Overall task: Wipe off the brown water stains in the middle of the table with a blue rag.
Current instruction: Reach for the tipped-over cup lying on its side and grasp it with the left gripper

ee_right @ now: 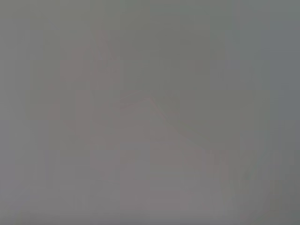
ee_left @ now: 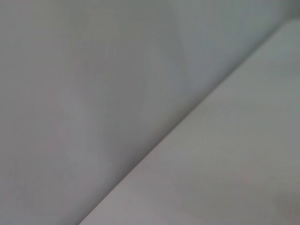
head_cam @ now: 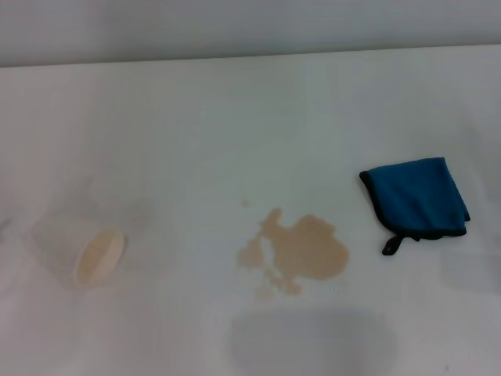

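**Blue rag beside tan spill, white counter**

Blue rag (head_cam: 416, 200), one, folded, black loop tag, right of one brown water stains (head_cam: 300, 249) patch mid-counter (head_cam: 196, 133). One paper cup (head_cam: 99, 256) on its side, far left. No readable writing. Neither hand visible; state untellable.

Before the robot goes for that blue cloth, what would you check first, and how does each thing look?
1. Blue rag within view and free to pick up: ok, it lies folded on the table, nothing on it.
2. Rag clear of the brown water stains: ok, it lies apart, on the robot's right of them.
3. Stains not yet wiped: ok, the blotch is whole.
4. Tipped paper cup out of the wiping path: ok, it lies far on the robot's left.
5. Grippers ready: cannot tell, neither shows in any view.
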Robot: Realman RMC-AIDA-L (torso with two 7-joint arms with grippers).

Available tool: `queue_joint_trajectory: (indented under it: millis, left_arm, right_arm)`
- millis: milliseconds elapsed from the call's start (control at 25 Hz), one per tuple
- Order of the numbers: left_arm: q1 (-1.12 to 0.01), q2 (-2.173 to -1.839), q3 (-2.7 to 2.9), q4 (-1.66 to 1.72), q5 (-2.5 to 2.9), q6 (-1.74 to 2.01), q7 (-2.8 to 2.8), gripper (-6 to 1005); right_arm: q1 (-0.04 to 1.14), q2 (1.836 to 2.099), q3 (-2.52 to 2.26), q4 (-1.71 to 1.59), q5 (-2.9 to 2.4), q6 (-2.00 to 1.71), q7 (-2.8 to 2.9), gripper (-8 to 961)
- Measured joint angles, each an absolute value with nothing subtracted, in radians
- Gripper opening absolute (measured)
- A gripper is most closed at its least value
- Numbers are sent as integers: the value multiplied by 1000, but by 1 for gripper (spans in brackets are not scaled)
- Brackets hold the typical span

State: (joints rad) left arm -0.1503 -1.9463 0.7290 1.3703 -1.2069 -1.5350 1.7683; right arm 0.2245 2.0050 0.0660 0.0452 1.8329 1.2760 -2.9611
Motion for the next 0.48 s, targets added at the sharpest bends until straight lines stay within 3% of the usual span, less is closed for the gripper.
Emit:
queue_joint_trajectory:
  millis: [320,480]
  left_arm:
    - [-237,-2044,745,1508,-913,-1528,1930,875]
    - [-276,-2026,813,1485,-868,-1531,1943,875]
  right_arm:
    - [205,2005,61,99,1827,1320,-2958,826]
    - [184,2004,55,125,1824,1364,-2962,827]
